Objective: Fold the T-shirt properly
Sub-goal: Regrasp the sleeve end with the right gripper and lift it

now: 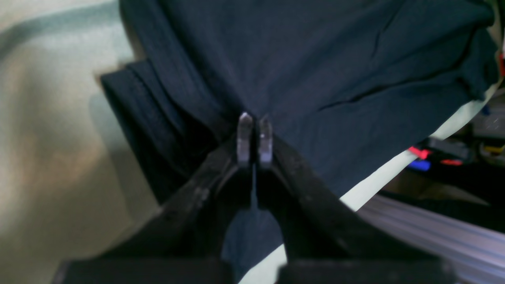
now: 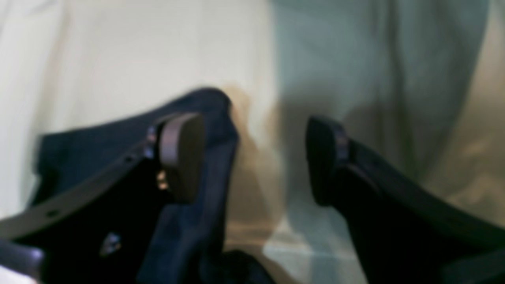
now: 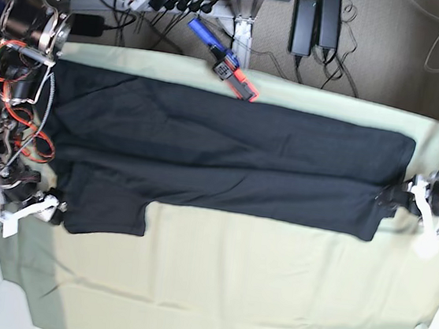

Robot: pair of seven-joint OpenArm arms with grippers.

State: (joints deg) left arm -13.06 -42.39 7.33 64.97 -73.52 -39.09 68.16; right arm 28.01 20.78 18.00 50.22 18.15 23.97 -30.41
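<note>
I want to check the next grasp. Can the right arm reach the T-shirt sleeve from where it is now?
Probably yes. The right end effector is open at the edge of the T-shirt, with dark fabric below one finger, and nothing appears to block it.

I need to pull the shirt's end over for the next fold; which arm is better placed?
Probably the left. Its gripper is shut on the T-shirt at the hem end, fabric pinched between the jaws. The right gripper has open jaws; cloth lies beneath them but nothing is clamped, so it must regrasp first.
</note>
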